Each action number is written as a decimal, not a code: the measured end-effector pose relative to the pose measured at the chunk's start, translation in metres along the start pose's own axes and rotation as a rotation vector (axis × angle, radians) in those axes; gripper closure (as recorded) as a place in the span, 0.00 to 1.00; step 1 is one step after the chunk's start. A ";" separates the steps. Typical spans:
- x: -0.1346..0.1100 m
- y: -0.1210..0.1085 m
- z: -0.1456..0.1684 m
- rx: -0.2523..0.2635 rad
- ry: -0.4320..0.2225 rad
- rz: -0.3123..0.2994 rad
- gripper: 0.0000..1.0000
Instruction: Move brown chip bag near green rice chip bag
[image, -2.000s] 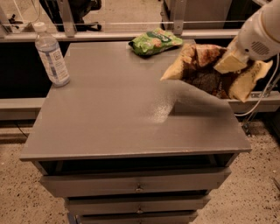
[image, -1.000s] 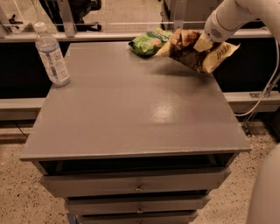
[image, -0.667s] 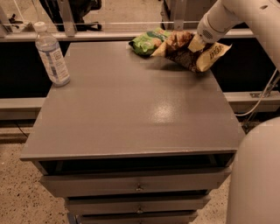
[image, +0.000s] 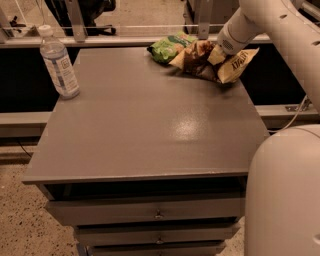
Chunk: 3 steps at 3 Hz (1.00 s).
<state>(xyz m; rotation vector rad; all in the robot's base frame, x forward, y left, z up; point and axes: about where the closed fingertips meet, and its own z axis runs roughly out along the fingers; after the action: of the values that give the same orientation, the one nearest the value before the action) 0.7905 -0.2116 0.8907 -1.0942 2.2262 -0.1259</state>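
At the left rear corner of the surface (image: 145, 130) the water bottle (image: 59, 62) stands upright, where it stood two seconds ago. Further right, at the back edge, the green rice chip bag (image: 167, 47) lies in its old place. What has changed is just to its right. The brown chip bag (image: 200, 60), which was up in the air off the right rear corner two seconds ago, has travelled left and down. It now lies crumpled at the back of the surface with its left end touching or overlapping the green bag. By my reading the placing is as good as done, and only the letting go and pulling away remain.

The hand (image: 220, 50) sits at the bag's upper right, buried in the crinkled foil. I cannot tell whether it pinches the bag or has let go. The white arm (image: 280, 30) slopes up from it to the top right corner.

The surface is a grey cabinet top with drawers (image: 157, 212) below. Speckled floor (image: 20, 215) shows lower left, a rail (image: 100, 40) runs behind, and the robot's pale body (image: 285, 195) fills the lower right.
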 end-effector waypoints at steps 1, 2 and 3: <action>0.000 0.000 0.000 0.000 0.000 0.000 0.43; -0.003 0.007 0.005 -0.032 -0.016 0.010 0.20; -0.010 0.011 -0.002 -0.049 -0.050 0.006 0.00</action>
<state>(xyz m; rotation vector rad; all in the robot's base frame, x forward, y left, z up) 0.7866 -0.1973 0.8938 -1.1049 2.1981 -0.0414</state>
